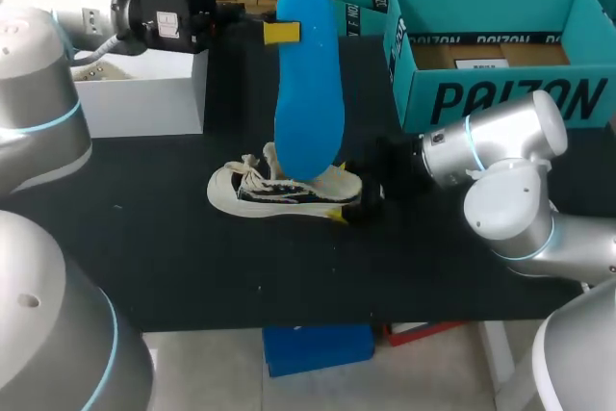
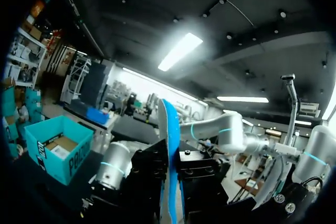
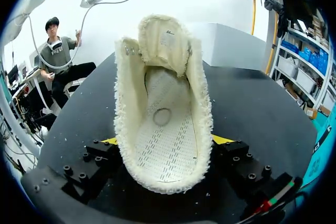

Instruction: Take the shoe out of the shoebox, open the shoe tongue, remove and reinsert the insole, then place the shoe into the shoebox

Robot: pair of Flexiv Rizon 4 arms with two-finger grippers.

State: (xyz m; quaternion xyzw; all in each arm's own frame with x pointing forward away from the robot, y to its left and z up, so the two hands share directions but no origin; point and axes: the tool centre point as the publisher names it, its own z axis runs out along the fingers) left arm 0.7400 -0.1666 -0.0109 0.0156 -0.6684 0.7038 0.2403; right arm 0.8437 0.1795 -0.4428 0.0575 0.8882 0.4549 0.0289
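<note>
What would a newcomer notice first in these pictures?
The tall blue insole, held upright in the left gripper above the cream shoe. The shoe sits on the black table, heel gripped by the right gripper. An open teal shoebox stands behind, right.

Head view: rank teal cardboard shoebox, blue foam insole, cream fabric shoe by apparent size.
1. Teal cardboard shoebox.
2. Blue foam insole.
3. Cream fabric shoe; insole sits nearer the camera.

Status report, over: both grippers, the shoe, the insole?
Left gripper shut on insole, upright over shoe. Right gripper shut on shoe heel, on table. Nothing blocking shoe opening.
</note>
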